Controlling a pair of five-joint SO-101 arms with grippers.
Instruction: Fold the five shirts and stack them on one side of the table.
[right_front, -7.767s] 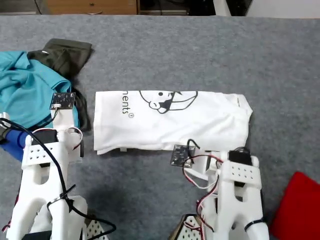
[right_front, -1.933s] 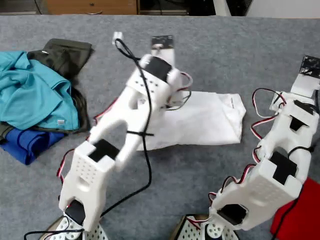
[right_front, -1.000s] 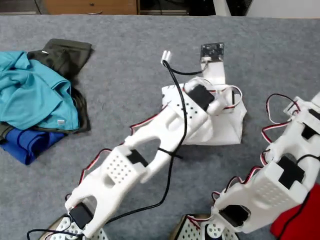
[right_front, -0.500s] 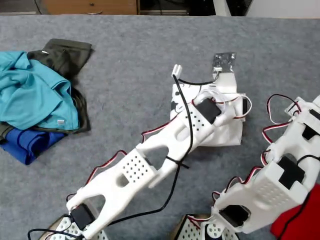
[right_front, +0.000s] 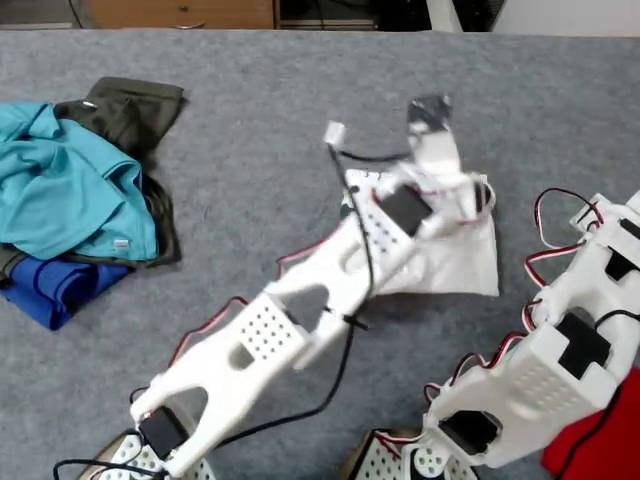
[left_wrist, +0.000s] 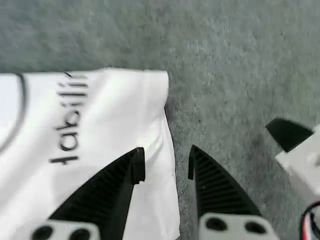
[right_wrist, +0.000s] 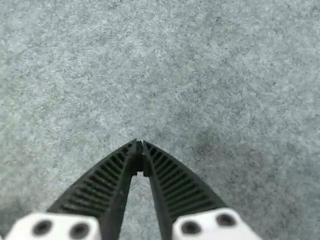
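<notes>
While the left arm (right_front: 300, 310) is stretching diagonally across the table (right_front: 300, 80) from its base at the near edge, its far end is hanging over the white shirt (right_front: 455, 255), which is lying folded into a rough rectangle right of centre, w/ black print on top. From the wrist cam, the left claw (left_wrist: 166, 160) is standing part-open, a narrow gap btwn the fingers and nothing gripped. One finger (left_wrist: 120, 180) is sitting over the shirt's cloth and the other over bare grey felt just beside the shirt's edge, so that edge is running btwn them. Whether either tip is touching the cloth, can't tell. The right arm (right_front: 560, 340) is leaning along the right side of the table, apart from the white shirt. The right claw (right_wrist: 140, 148) is pointing down at bare felt w/ its fingers pressed together, holding nothing. At the left side three more shirts are lying in a loose unfolded heap: a teal shirt (right_front: 70, 200) on top, a dark olive shirt (right_front: 130, 110) sticking out behind and under it, and a blue shirt (right_front: 45, 285) poking out at the near side. A red shirt (right_front: 600, 440) is showing at the near right corner, just beside the right arm. Wooden drawers (right_front: 180, 12) are standing beyond the far edge.
</notes>
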